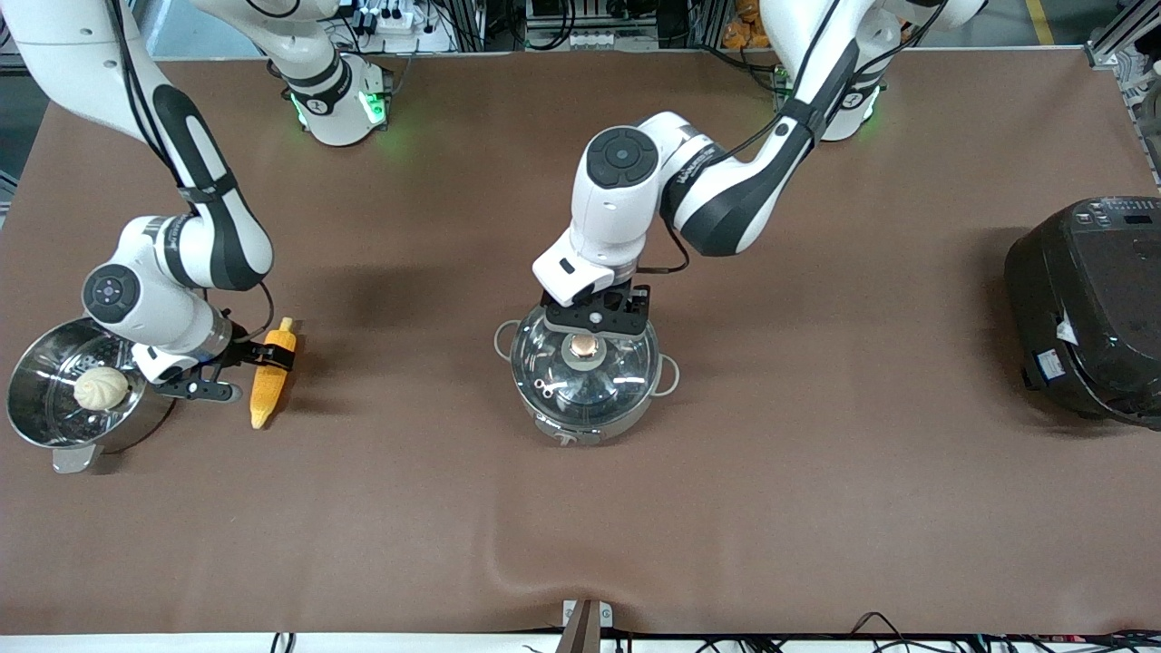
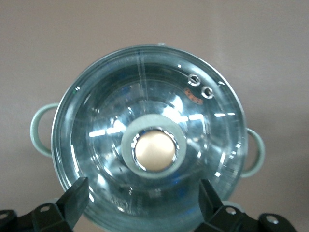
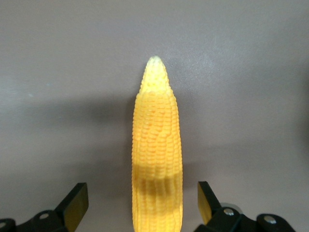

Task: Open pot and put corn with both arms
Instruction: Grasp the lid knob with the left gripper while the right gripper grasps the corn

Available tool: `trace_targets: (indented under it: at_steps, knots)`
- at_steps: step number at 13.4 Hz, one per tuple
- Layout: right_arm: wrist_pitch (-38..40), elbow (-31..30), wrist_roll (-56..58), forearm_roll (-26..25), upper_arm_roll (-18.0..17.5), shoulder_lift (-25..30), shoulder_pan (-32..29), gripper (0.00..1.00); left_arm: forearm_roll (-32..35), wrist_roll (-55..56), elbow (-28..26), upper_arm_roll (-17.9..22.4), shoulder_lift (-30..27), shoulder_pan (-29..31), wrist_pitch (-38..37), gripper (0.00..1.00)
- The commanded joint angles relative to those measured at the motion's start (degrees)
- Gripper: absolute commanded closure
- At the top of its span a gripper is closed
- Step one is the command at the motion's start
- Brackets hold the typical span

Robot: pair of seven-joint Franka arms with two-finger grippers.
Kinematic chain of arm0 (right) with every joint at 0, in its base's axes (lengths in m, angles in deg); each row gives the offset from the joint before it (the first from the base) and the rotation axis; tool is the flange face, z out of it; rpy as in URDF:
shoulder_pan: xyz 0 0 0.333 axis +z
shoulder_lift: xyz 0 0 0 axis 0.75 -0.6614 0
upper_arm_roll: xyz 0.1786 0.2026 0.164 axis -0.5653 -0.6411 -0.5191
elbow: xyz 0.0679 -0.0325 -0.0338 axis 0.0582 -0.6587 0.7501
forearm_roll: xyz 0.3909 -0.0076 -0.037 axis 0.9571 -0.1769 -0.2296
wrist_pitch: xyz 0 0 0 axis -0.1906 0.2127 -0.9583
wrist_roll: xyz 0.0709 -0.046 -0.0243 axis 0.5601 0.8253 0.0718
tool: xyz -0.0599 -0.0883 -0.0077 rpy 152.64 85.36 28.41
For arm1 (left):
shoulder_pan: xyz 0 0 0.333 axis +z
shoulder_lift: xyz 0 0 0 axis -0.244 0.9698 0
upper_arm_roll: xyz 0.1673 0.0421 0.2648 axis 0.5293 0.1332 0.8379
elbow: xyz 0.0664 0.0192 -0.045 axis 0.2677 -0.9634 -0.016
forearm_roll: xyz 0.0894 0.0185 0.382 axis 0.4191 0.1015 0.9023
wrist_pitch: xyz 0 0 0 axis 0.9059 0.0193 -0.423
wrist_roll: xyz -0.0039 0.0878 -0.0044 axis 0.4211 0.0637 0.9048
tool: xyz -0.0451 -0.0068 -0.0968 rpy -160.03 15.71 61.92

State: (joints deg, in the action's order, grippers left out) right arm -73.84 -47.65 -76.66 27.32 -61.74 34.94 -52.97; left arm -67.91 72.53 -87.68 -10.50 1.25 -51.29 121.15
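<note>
even light, glare on glass lid (image 2: 149, 140)

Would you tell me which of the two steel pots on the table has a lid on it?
The round shiny steel pot under the left gripper wears a glass lid; the open steel steamer pot holds a white bun.

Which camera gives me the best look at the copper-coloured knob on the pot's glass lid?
The left wrist view: the copper-coloured knob sits central and unobstructed, between the open left gripper's fingers. The front view shows it small, just below that gripper. The right wrist view shows only the yellow corn cob.
</note>
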Motion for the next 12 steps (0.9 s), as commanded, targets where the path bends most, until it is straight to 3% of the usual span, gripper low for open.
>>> trace_targets:
  at_steps: [1,3,4,6,7,9,10,11,12]
  knots:
    - [-2.23,0.86,-1.18,-0.69,-0.41,-2.83,-1.51,0.05,3.03,1.21,1.74,0.74,2.5,-0.54,2.88,0.0]
    - [-4.68,0.86,-1.62,-0.34,-0.41,-4.68,-1.95,0.05,3.03,1.21,2.0,0.74,2.94,-0.54,3.68,0.0]
    - [-5.22,0.86,-1.62,-0.25,-0.41,-5.39,-1.95,0.1,3.03,1.21,2.18,0.74,3.2,-0.54,4.03,0.0]
    - [-5.75,0.86,-0.93,-0.25,-0.41,-5.48,-1.6,0.45,3.12,1.21,2.53,0.74,4.43,-0.54,5.96,0.0]
    - [-5.23,0.86,-0.75,-0.34,-0.41,-5.05,-1.42,0.54,3.12,1.21,2.62,0.74,4.69,-0.63,6.23,0.0]
    - [-5.13,0.86,0.82,-0.51,-0.41,-3.73,-1.33,0.84,3.12,1.21,2.71,0.74,4.78,-0.98,6.23,0.0]
    - [-5.05,0.86,2.75,-0.51,-0.5,-2.77,-1.33,0.91,3.12,1.21,2.62,0.74,4.87,-0.98,6.23,0.0]
    - [-4.78,0.95,3.9,-0.51,-0.5,-1.36,-1.51,0.91,3.12,1.47,2.71,0.74,5.05,-0.98,6.32,0.0]
    - [-3.82,0.95,4.7,-0.51,-0.5,0.74,-1.42,0.91,2.94,3.73,2.79,0.56,4.87,-0.98,6.23,0.33]
